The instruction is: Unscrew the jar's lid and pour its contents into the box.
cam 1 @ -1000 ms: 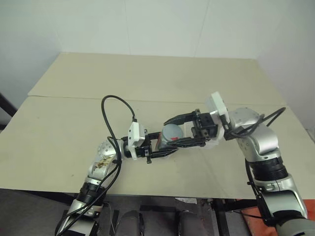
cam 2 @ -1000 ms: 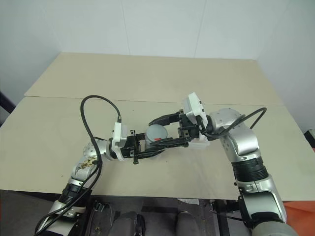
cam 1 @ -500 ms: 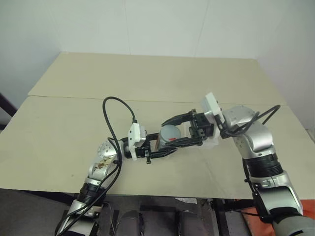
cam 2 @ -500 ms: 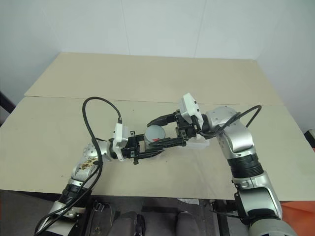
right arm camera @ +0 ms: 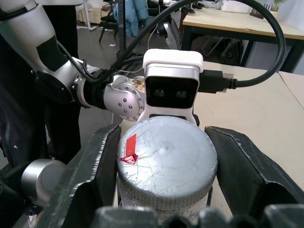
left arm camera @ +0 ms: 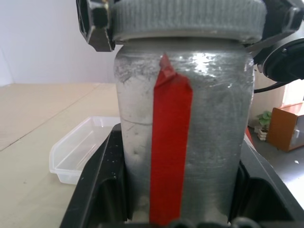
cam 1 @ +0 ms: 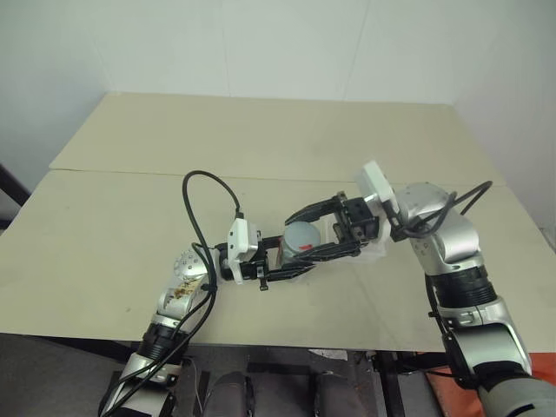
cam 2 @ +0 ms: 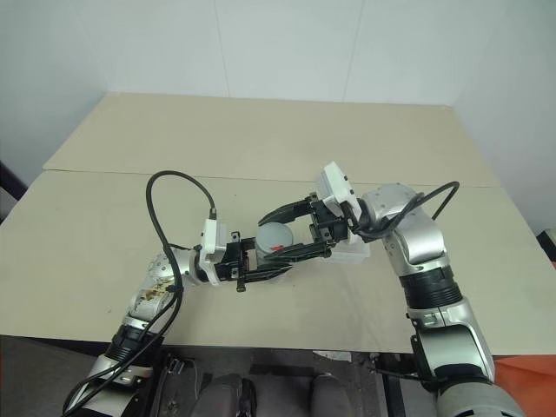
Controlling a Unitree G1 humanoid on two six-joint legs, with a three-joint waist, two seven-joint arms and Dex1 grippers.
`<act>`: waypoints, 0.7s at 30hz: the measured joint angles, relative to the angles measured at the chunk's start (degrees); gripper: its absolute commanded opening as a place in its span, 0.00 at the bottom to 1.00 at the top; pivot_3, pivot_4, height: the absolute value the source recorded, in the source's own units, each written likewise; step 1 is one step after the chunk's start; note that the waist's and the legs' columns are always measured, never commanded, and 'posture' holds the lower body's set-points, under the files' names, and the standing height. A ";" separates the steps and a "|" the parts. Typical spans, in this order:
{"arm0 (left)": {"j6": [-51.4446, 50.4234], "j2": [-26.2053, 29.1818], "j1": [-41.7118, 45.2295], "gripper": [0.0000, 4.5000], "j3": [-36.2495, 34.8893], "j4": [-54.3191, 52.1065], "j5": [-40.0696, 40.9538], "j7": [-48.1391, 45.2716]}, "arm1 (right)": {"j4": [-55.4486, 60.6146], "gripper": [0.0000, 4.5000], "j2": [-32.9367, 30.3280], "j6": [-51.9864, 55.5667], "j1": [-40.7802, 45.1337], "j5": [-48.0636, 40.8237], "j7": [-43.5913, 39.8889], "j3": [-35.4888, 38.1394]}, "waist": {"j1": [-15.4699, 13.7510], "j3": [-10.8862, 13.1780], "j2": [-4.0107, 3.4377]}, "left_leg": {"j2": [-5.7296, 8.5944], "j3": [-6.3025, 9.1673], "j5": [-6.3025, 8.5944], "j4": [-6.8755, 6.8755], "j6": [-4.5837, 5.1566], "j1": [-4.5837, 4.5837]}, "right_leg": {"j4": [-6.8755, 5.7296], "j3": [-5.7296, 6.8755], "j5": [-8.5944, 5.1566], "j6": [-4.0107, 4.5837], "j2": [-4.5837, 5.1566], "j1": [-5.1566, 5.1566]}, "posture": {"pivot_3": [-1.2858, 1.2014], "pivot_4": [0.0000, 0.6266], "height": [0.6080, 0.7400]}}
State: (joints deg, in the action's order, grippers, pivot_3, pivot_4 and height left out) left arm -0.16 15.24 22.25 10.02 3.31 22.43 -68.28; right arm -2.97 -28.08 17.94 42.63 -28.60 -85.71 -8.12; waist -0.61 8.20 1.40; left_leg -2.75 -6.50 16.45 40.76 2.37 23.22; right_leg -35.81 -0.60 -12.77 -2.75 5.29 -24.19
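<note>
Left wrist view: jar (left arm camera: 183, 142) clamped in left gripper (cam 1: 291, 261).
Rigid, looks slick; ribbed lid (right arm camera: 166, 161) offers purchase, right gripper (right arm camera: 166, 156) straddles it, gaps showing.

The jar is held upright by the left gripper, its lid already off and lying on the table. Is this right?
Not quite. The lid is still on the jar, as the right wrist view shows. The left gripper does hold the jar upright.

Jar (cam 1: 301, 236) between grippers — box (left arm camera: 81, 151) behind.
</note>
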 measured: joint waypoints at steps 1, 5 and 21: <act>-0.06 -0.12 -0.01 0.45 0.48 0.00 -0.04 -0.05 | 0.06 0.97 0.50 -0.07 -0.01 -0.02 0.26 -0.01 | -0.01 0.00 0.00 | 0.00 0.00 0.00 0.00 0.00 0.01 | -0.01 0.00 0.00 0.00 0.00 0.00 | 0.52 0.24 1.00; -0.06 -0.47 0.00 0.45 0.78 0.00 0.00 0.27 | 0.46 0.97 0.88 -1.20 -0.13 0.26 1.03 -0.01 | 0.04 0.00 0.00 | 0.00 -0.01 0.00 0.00 0.00 -0.01 | 0.00 0.00 0.00 0.00 -0.01 -0.02 | 0.52 0.24 1.00; 2.33 -1.12 -1.98 0.45 -1.57 2.32 -0.87 5.17 | 18.46 0.97 -4.88 2.54 -13.22 -3.42 17.18 10.95 | 0.04 0.00 0.00 | -0.01 0.07 0.01 0.00 0.01 -0.03 | 0.06 -0.03 0.00 0.00 0.02 -0.03 | 0.52 0.24 1.00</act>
State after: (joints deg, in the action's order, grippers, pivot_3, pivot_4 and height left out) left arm 2.17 14.11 20.27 8.44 5.63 21.55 -63.11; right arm 15.49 -32.96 20.48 29.41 -32.02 -68.52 2.83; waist -0.57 8.20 1.40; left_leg -2.76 -6.43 16.46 40.76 2.39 23.19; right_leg -35.75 -0.63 -12.78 -2.75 5.31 -24.22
